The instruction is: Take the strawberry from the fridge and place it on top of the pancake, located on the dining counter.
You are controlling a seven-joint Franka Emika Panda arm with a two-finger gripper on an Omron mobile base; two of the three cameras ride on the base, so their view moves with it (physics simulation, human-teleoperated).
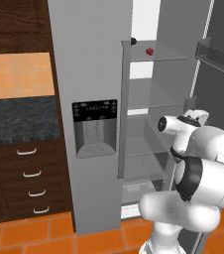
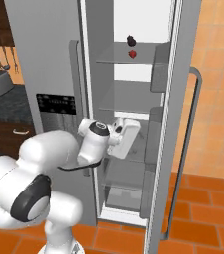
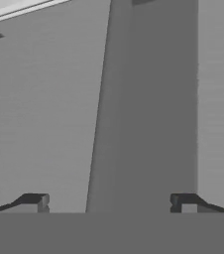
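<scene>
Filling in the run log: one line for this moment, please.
fridge: right door open | strawberry: top shelf | gripper: open, empty, below it

One fridge point(image 1: 91, 99), one strawberry point(image 1: 149, 50), one dark round item point(image 1: 133, 41), four drawer handles point(image 1: 32, 173).
</scene>
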